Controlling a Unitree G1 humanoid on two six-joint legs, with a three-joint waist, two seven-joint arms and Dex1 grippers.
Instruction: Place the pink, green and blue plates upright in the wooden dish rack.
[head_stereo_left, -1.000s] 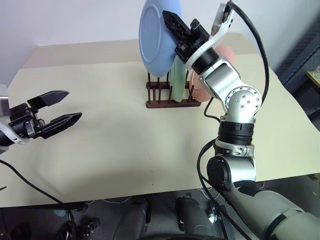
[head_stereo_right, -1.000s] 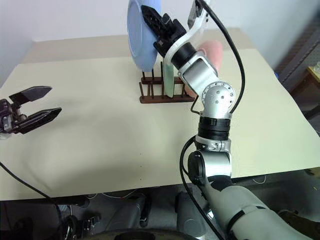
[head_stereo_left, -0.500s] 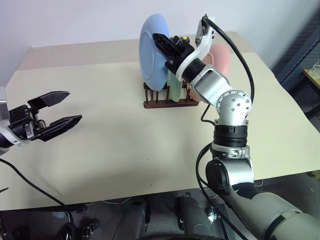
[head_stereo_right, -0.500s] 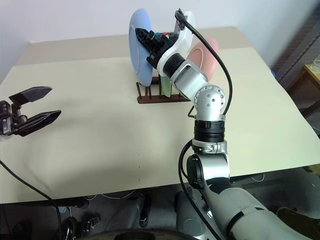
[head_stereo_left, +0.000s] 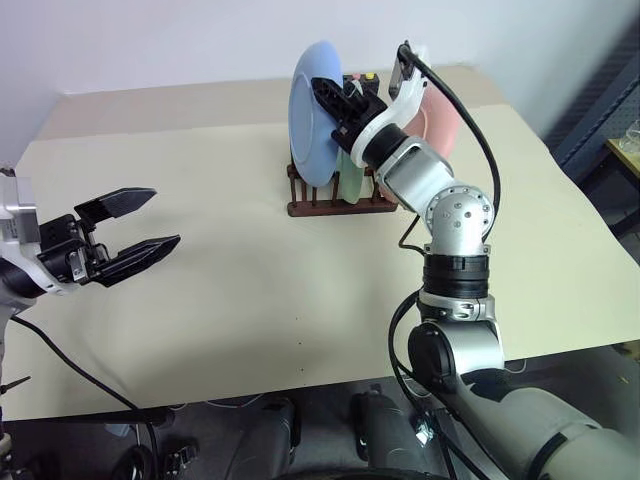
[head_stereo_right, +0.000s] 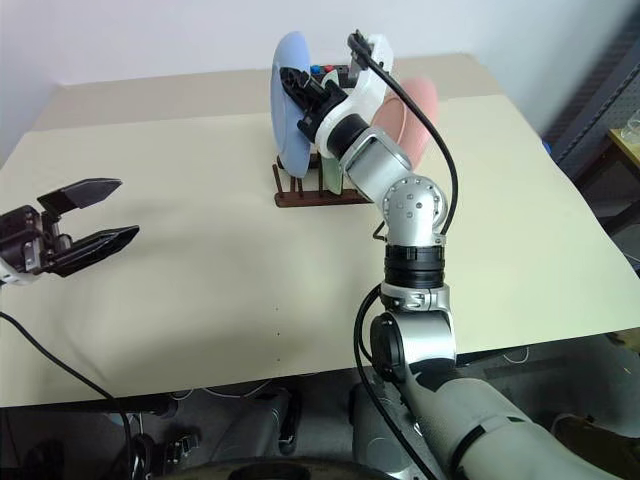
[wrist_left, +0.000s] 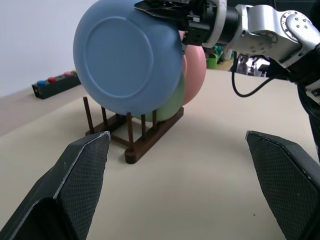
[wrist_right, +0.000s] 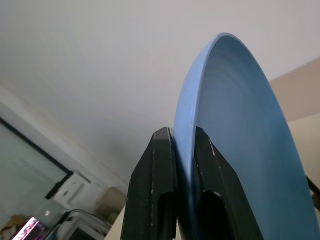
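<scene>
My right gripper (head_stereo_left: 324, 93) is shut on the upper rim of the blue plate (head_stereo_left: 311, 125), holding it upright over the left end of the wooden dish rack (head_stereo_left: 340, 207). The plate's lower edge (wrist_left: 131, 111) hangs at about peg-top height, above the rails. The green plate (wrist_left: 169, 102) stands upright in the rack just behind it, and the pink plate (wrist_left: 196, 70) stands behind that. In the right wrist view the two fingers (wrist_right: 152, 185) pinch the blue rim (wrist_right: 240, 125). My left gripper (head_stereo_left: 163, 217) hovers open and empty over the table, far to the left.
A black box with coloured buttons (wrist_left: 52, 82) lies behind the rack near the table's far edge. The beige table (head_stereo_left: 260, 290) spreads wide between my left gripper and the rack. A black cable (head_stereo_left: 470, 110) loops off my right forearm.
My right gripper has lowered the blue plate from high above the rack down to the peg tops, tilting it more upright. The left gripper has stayed open and about where it was.
</scene>
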